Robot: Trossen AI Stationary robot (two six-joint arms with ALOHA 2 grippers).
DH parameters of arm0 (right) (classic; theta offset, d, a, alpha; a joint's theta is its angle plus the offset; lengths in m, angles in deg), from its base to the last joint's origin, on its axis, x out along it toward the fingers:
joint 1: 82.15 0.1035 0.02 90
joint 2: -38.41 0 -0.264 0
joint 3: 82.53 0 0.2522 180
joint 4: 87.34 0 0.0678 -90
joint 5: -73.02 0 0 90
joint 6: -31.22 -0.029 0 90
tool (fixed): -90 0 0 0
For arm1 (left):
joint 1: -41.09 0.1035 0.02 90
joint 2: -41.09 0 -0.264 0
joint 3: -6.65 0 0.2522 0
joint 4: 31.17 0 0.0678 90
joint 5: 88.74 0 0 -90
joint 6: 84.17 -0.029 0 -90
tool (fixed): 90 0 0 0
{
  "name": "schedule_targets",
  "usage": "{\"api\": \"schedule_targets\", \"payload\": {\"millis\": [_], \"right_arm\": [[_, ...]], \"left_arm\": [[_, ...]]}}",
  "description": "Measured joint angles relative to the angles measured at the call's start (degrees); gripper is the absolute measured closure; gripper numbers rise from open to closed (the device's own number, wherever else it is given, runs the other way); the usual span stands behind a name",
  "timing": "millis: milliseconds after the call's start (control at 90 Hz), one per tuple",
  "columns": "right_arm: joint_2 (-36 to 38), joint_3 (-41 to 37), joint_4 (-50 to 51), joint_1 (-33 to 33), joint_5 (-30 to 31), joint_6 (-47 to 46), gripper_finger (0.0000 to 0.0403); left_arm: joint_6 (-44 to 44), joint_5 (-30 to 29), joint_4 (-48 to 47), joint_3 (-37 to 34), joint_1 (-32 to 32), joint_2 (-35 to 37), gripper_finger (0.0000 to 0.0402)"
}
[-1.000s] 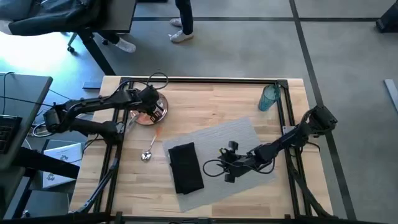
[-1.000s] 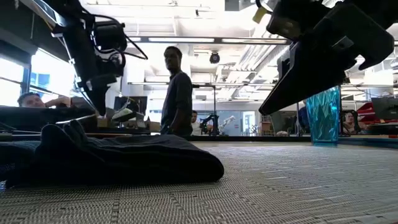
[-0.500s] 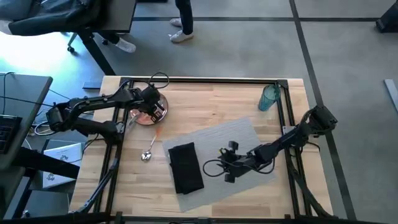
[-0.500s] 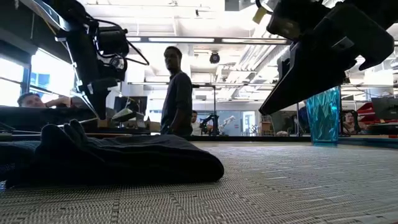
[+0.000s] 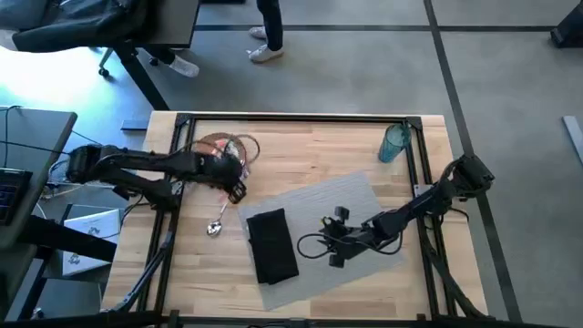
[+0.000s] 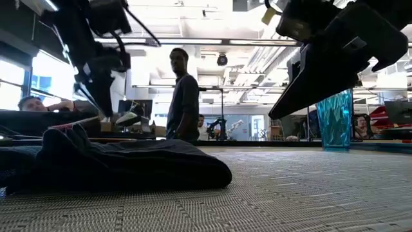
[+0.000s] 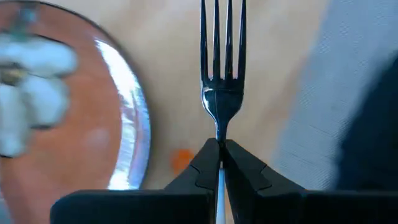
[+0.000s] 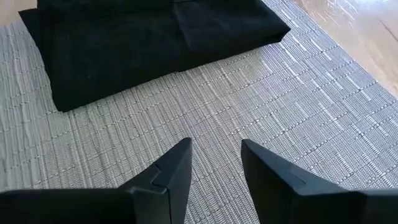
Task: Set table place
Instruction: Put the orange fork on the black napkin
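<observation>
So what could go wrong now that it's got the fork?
The left gripper pinches only the thin neck of the fork, so it might twist or slip free. The plate sits right beside it and could be bumped. The right gripper rests low over the placemat, jaws open, possibly in the way.

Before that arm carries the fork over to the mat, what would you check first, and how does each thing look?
1. Fork held firmly: ok, the left gripper is shut on its handle.
2. Fork clear of the plate: ok, the plate lies beside it.
3. Napkin on the placemat: ok, along one side.
4. Room on the mat: not ok, the right gripper hangs open over its middle.
5. Spoon out of the path: ok, it lies left of the mat.
</observation>
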Motion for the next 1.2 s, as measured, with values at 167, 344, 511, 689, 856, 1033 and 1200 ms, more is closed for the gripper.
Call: {"api": "schedule_targets", "payload": {"millis": [167, 344, 511, 689, 856, 1033, 1200], "right_arm": [[0.0, 0.0, 1.5, 1.0, -0.2, 0.3, 0.0277], [0.0, 0.0, 4.6, 1.1, -2.6, 2.1, 0.0277], [0.0, 0.0, 7.3, 1.7, -2.8, 1.1, 0.0277], [0.0, 0.0, 10.7, 3.0, -2.9, 1.1, 0.0277], [0.0, 0.0, 14.8, 3.8, -3.0, 1.1, 0.0277], [0.0, 0.0, 16.9, 4.0, -2.8, 1.1, 0.0277], [0.0, 0.0, 17.2, 4.0, -2.3, 3.1, 0.0277]], "left_arm": [[12.8, -3.6, 3.3, 0.0, -11.5, 0.0, 0.0401], [24.4, -10.9, 11.0, 0.1, -21.5, -1.6, 0.0402], [31.4, -15.0, 21.1, 0.8, -27.5, -7.4, 0.0402], [36.8, -16.5, 20.6, 9.1, -30.9, -16.7, 0.0401], [41.4, -17.8, 13.4, 19.6, -32.7, -24.0, 0.0401], [49.8, -18.8, 8.5, 26.3, -33.7, -31.6, 0.0401], [54.9, -19.5, 8.6, 30.2, -33.9, -37.9, 0.0401]]}}
